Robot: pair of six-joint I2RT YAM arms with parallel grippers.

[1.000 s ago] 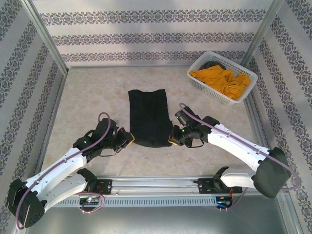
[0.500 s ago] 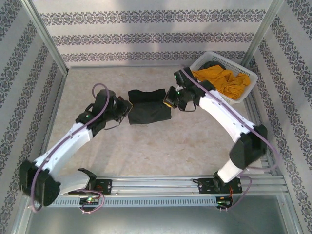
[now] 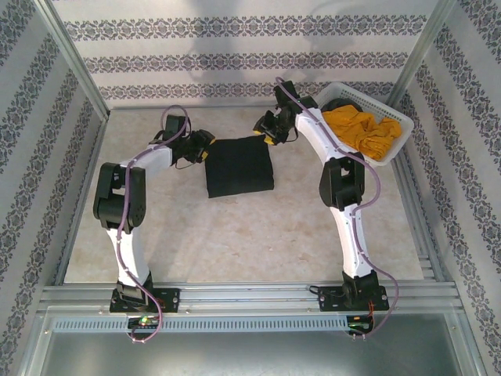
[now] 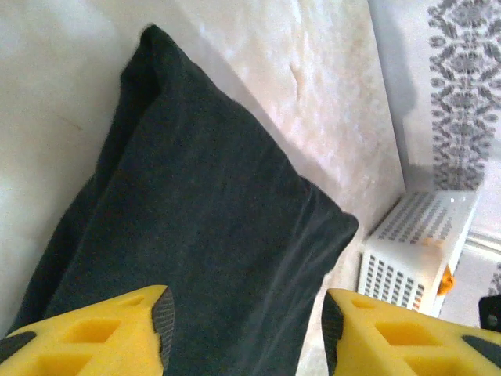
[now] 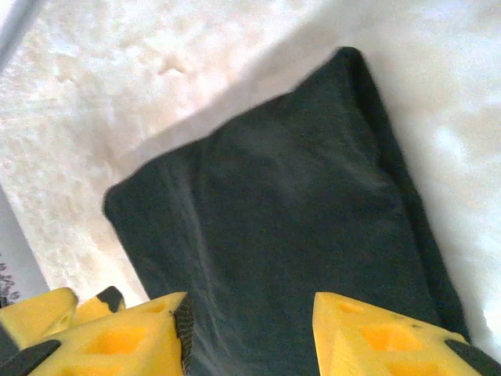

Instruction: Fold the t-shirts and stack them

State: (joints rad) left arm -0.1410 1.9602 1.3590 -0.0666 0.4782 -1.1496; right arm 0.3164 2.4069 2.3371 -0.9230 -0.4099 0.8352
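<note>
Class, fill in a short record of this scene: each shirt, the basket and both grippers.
black shirt: folded rectangle, flat on the table
orange shirt: bunched in the basket
basket: table's far right corner
left gripper: open, at the black shirt's far left corner
right gripper: open, at its far right corner

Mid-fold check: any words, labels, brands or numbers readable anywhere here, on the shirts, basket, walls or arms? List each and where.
No readable text.
Black t-shirt: plain, no print or tag showing.
Mustard-orange t-shirt and white basket: no lettering.
Walls: ornamental stripes only, no letters.
Small board by the left arm's base: too small to read.
</note>
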